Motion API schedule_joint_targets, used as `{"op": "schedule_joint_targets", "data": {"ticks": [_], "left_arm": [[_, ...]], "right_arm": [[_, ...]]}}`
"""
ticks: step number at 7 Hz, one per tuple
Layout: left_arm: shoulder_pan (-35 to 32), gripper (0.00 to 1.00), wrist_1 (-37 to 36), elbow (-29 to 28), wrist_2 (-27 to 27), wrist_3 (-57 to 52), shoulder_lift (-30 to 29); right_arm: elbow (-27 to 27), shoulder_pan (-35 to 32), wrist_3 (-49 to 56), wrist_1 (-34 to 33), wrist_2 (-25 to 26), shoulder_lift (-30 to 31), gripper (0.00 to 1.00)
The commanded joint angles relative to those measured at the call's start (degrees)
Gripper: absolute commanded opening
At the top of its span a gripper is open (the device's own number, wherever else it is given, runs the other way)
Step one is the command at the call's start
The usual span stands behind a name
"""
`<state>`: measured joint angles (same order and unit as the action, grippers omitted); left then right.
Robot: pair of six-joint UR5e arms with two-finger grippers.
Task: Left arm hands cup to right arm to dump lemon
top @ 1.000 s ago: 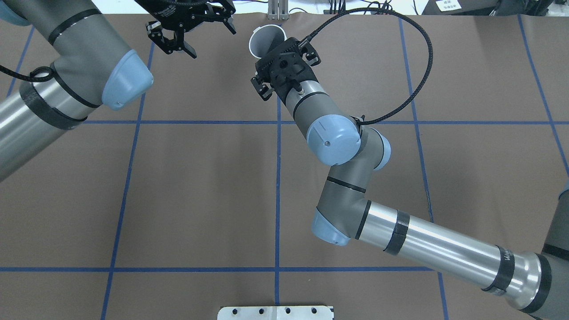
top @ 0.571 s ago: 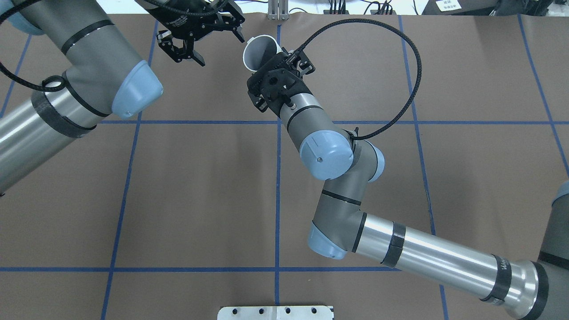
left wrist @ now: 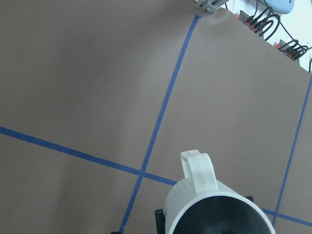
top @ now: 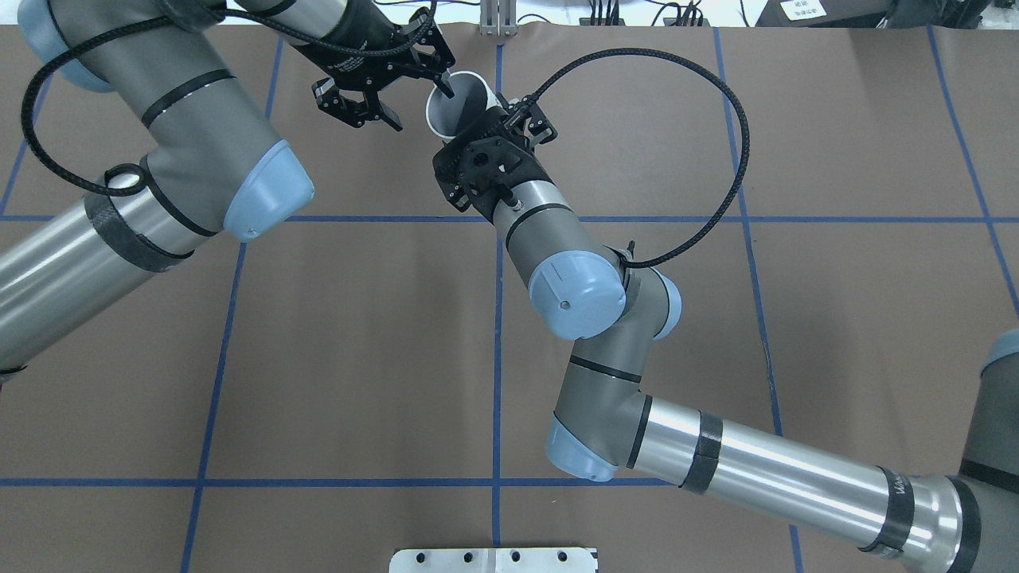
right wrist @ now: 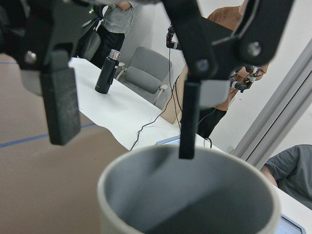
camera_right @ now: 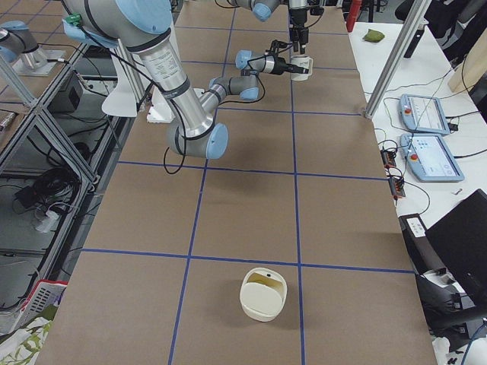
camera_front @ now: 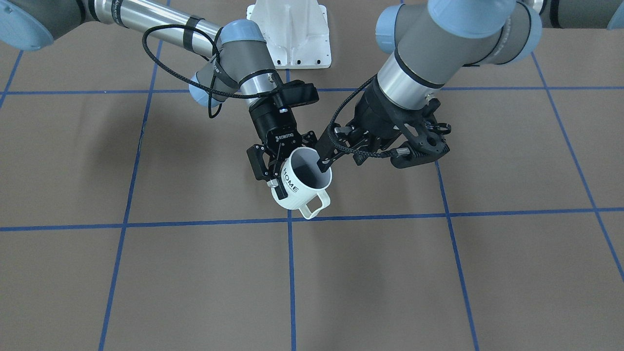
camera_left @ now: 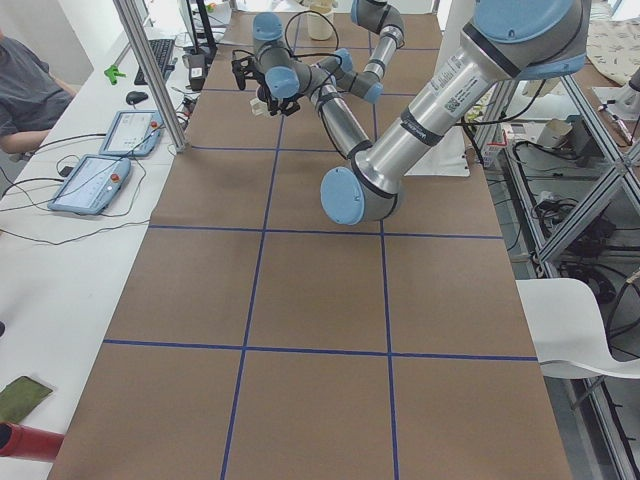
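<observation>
1. The right arm (top: 756, 461) enters the overhead view's lower right, and the left arm (top: 80, 255) its left edge; both meet top centre.
2. The cup (camera_front: 302, 187) hangs tilted above the table (camera_front: 146, 273) at the front view's centre, clamped by the right gripper (camera_front: 290, 165).
3. The right wrist view shows plainest the left gripper (right wrist: 124, 122) spread wide: one finger (right wrist: 187, 117) inside the rim, one outside.

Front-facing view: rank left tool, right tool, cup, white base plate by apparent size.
1. left tool, widest spread.
2. right tool and white base plate: look alike, and the plate is cut off by the top edge, so no ranking between them.
3. cup, smallest, narrowly.
</observation>
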<state>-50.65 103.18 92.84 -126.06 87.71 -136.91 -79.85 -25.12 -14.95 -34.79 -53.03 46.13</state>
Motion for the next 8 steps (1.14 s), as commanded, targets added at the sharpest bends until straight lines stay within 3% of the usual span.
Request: {"op": "schedule_joint_targets", "data": {"ticks": [1, 4, 5, 8], "left_arm": [[0.38, 0.67, 0.88, 0.06, 0.2, 0.1, -0.11], [1.43, 0.65, 1.85, -0.11, 0.29, 0.01, 0.06], [1.44, 0.6, 1.85, -0.11, 0.29, 0.01, 0.06], [1.44, 0.07, 1.85, -0.11, 0.2, -0.25, 0.06]], "right_arm": [[-0.13, 0.07, -0.43, 0.16, 0.03, -0.08, 0.06], [-1.27, 0.42, -0.43, 0.24, -0.05, 0.01, 0.06], [-1.27, 0.42, -0.52, 0.25, -0.05, 0.1, 0.07], [-1.27, 0.42, -0.52, 0.33, -0.14, 0.19, 0.1]]}}
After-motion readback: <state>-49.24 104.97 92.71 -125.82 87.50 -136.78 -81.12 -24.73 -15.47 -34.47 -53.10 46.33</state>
